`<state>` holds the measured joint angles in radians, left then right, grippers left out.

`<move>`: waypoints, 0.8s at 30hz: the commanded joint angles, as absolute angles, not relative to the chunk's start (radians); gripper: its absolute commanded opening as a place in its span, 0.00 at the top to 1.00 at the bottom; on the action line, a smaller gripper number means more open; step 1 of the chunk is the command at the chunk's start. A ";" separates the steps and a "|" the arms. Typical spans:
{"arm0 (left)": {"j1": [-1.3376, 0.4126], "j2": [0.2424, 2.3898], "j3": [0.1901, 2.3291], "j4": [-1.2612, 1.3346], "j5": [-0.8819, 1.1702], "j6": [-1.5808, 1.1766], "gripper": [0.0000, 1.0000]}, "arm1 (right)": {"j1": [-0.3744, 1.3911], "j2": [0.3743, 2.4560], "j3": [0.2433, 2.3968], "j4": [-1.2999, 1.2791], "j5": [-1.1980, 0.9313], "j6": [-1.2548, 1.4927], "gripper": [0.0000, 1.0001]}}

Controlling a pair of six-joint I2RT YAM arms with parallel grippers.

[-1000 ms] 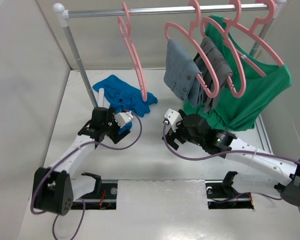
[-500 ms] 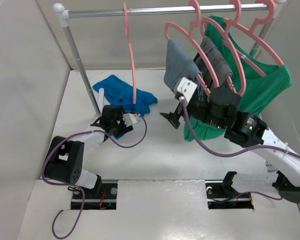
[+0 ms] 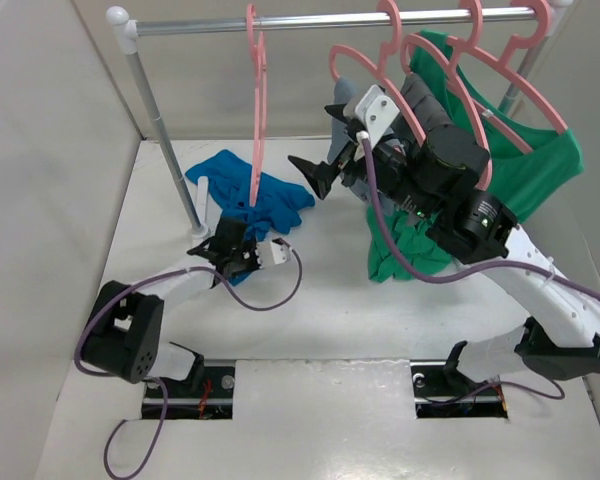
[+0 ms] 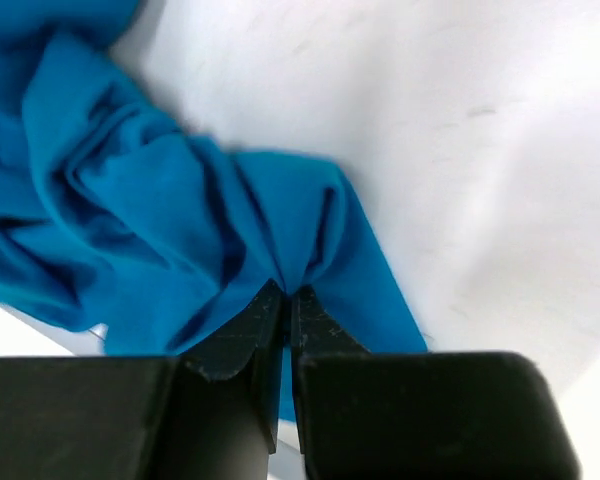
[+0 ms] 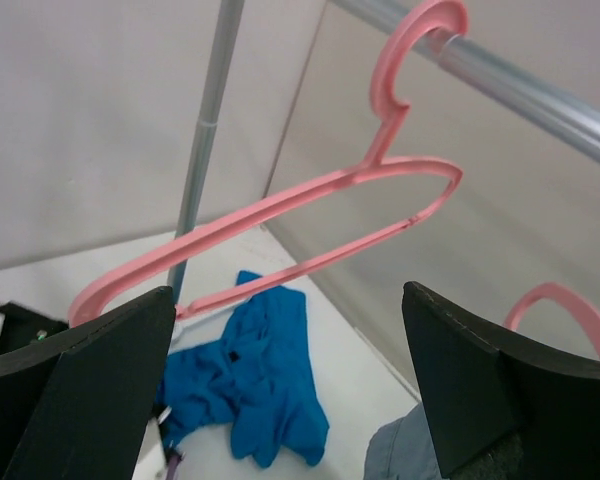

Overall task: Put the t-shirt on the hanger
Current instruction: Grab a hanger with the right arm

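Note:
The bright blue t-shirt [image 3: 252, 193] lies crumpled on the white table beside the rack's left post. My left gripper [image 3: 232, 258] is low at its near edge, and in the left wrist view this gripper [image 4: 288, 292] is shut on a pinched fold of the t-shirt [image 4: 150, 200]. The empty pink hanger [image 3: 255, 110] hangs edge-on from the rail [image 3: 320, 20]. My right gripper [image 3: 323, 145] is raised just right of it, open. In the right wrist view the hanger [image 5: 280, 210] crosses ahead of the open right gripper [image 5: 288, 300], with the t-shirt [image 5: 250, 390] below.
Further pink hangers on the right carry grey trousers [image 3: 420, 100] and a green shirt [image 3: 525, 175]. The rack's left post [image 3: 165, 140] stands by the t-shirt. A grey trouser leg [image 5: 405, 455] shows low in the right wrist view. White walls enclose the table.
My left gripper has closed from open onto a fold of the t-shirt. The right arm has risen further up beside the empty hanger, which has turned edge-on.

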<state>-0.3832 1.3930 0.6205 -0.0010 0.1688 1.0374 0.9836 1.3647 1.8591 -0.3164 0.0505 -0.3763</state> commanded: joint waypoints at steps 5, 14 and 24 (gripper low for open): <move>-0.590 1.183 0.680 -0.464 0.258 1.207 1.00 | 0.992 1.477 2.087 -0.149 0.141 -0.368 0.00; -0.684 1.089 0.572 -0.267 0.183 1.065 0.31 | 1.011 1.703 2.339 -0.149 0.242 -0.314 0.00; -0.684 1.121 0.552 -0.204 0.124 1.000 0.25 | 1.069 1.871 2.479 -0.100 0.466 -0.325 0.02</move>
<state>-0.6853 1.1244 0.5663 -0.2256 0.1417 1.0348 1.0420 1.8732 2.4260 -0.1696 0.3668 -0.3256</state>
